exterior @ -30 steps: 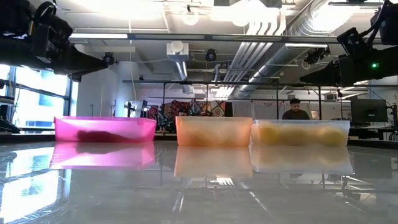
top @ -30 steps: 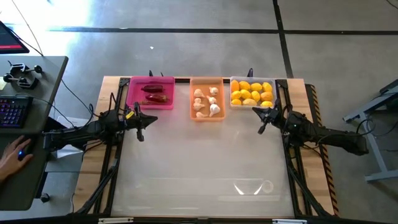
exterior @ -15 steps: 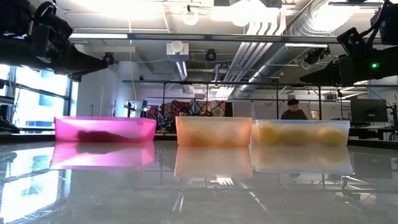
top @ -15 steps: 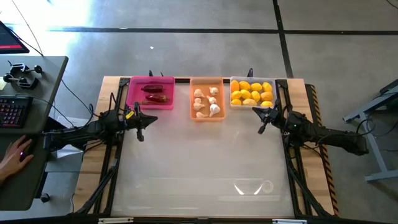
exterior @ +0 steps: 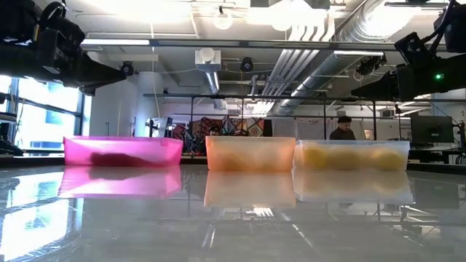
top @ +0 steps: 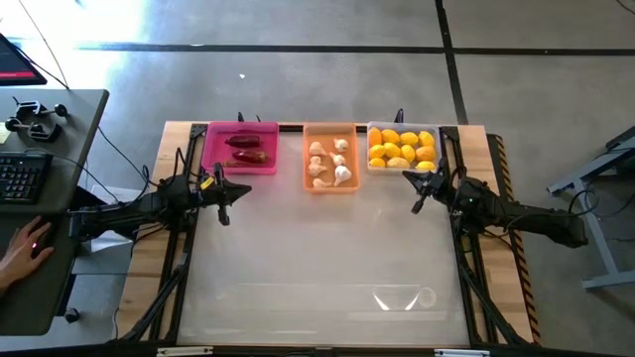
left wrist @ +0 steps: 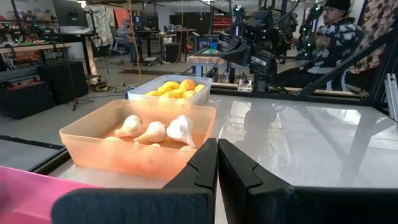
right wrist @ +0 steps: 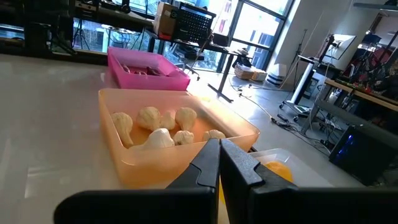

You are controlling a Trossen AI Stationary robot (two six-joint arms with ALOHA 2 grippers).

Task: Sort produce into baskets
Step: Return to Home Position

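Three baskets stand in a row along the table's far edge. The pink basket (top: pixel 241 148) at the left holds dark red chili peppers (top: pixel 247 149). The orange basket (top: pixel 330 157) in the middle holds whitish garlic bulbs (left wrist: pixel 155 130). The clear basket (top: pixel 402 147) at the right holds yellow lemon-like fruits (top: pixel 401 150). My left gripper (top: pixel 224 201) is shut and empty, raised over the table's left side, near the pink basket. My right gripper (top: pixel 418 194) is shut and empty, raised over the right side, near the clear basket.
Light reflects on the glossy tabletop near the front right. A desk with a keyboard (top: pixel 20 178) stands left of the table, a person's hand (top: pixel 22 250) at it. Another person sits in the room behind (exterior: pixel 343 129).
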